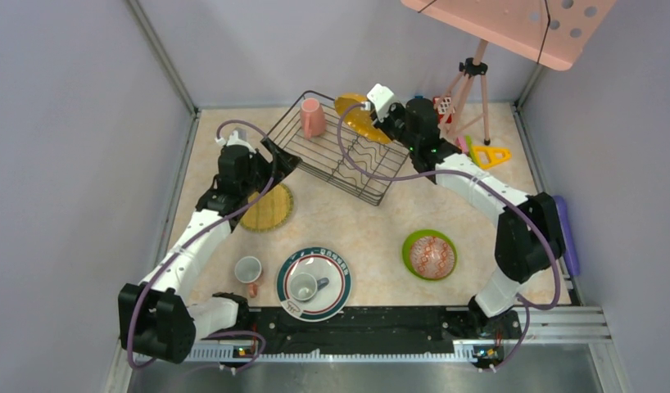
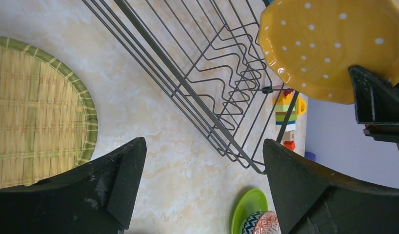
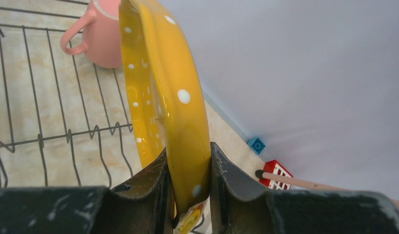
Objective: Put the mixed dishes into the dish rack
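The dark wire dish rack [image 1: 340, 155] stands at the back middle with a pink mug [image 1: 312, 117] in its far left corner. My right gripper [image 1: 379, 113] is shut on the rim of the yellow dotted plate [image 1: 356, 116] and holds it on edge over the rack's far right side; the right wrist view shows the plate [image 3: 163, 87] pinched between the fingers [image 3: 149, 175], above the rack wires [image 3: 41, 136]. My left gripper [image 1: 276, 160] is open and empty beside the rack's left edge [image 2: 202, 92], near the round woven bamboo tray.
A green-rimmed white plate [image 1: 341, 282] with a white cup [image 1: 303, 286] sits front middle, and a small cup [image 1: 248, 270] to its left. A lime green plate [image 1: 409, 246] holds a patterned bowl [image 1: 432, 256]. Toy blocks [image 1: 489, 154] and a tripod [image 1: 471, 78] stand back right.
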You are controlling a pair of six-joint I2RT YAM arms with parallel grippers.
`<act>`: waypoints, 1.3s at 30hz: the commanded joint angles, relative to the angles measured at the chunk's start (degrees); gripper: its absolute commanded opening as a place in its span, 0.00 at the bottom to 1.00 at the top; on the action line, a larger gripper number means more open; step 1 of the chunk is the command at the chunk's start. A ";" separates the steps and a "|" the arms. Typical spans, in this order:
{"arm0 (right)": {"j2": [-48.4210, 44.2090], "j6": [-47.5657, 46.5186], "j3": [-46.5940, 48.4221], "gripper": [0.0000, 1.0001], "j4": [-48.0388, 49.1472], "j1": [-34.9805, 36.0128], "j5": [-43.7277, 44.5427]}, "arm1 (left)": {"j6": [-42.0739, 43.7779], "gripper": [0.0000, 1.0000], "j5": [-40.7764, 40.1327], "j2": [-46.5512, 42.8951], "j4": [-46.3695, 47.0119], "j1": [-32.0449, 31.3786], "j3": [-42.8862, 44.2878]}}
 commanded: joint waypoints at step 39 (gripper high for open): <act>3.99 -0.86 1.51 0.00 15.92 -4.33 -5.38 | 0.78 0.93 -3.50 -1.57 -2.62 1.02 3.42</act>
